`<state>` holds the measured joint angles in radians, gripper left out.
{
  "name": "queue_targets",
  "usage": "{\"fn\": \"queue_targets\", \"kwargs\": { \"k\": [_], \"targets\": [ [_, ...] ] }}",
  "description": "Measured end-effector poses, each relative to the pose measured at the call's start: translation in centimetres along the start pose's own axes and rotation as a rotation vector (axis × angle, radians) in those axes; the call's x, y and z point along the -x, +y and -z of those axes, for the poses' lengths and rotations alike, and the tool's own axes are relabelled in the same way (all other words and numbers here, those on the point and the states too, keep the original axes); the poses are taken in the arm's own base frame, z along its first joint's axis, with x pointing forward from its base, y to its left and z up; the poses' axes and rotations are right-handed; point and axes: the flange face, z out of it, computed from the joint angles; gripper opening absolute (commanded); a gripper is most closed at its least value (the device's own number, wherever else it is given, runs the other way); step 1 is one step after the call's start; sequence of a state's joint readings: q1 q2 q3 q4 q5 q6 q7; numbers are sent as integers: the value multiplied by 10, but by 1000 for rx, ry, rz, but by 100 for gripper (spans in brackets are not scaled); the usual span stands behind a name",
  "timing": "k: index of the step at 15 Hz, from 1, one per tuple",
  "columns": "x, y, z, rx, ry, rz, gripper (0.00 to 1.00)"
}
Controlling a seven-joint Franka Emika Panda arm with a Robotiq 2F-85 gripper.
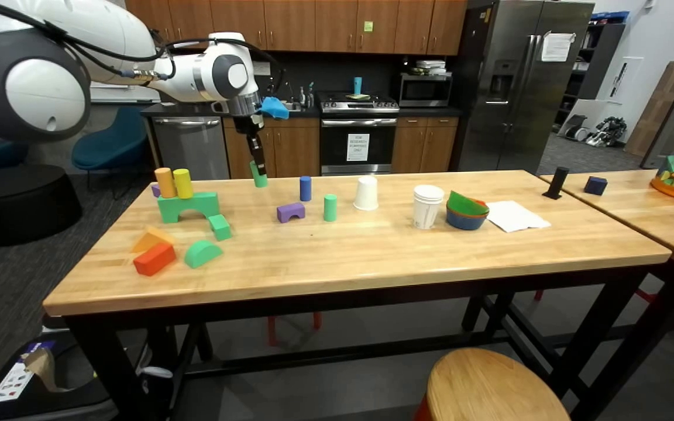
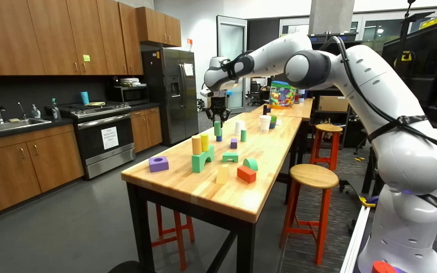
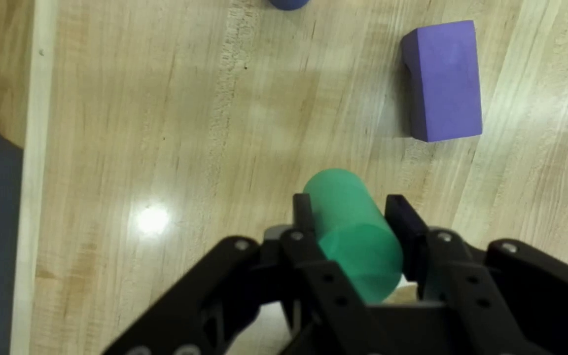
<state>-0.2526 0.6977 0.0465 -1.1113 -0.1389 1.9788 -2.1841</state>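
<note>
The black 2-fingered gripper (image 3: 349,209) is clamped on a smooth green cylinder (image 3: 355,236), a finger at either side, right of centre and low in the wrist view. In an exterior view I see that cylinder leaning a little, left of the frame's centre; it is held off the pale wood-topped table (image 1: 325,257). Toward the upper right of the wrist view sits a purple arch-shaped block (image 3: 444,81), and an upright blue cylinder (image 1: 305,188) just peeks in at that view's top edge. Near them stand a second, upright green cylinder (image 1: 330,207) and an upside-down white cup (image 1: 366,193).

Toward the left of an exterior view, a green arch block (image 1: 208,202) carries 2 pieces side by side: an orange cylinder (image 1: 165,183) and a yellow cylinder (image 1: 183,183). Lower in that corner lie a red rectangular block (image 1: 154,259), a green half-round block (image 1: 203,254) and a pale orange wedge (image 1: 152,238). Right of centre are stacked white cups (image 1: 427,207), a green bowl (image 1: 464,203) tipped into a blue bowl (image 1: 464,221), and a white paper sheet (image 1: 515,216).
</note>
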Motion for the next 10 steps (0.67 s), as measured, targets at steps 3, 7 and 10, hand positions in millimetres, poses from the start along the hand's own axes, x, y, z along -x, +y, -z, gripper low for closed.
{"fn": "queue_targets", "kwargs": {
  "k": [3,7,10],
  "targets": [
    [-3,1,6,5,-2,5,16],
    [-9,8,26,52,-32,17,16],
    [-19,27,63,162,-103,45,41]
  ]
}}
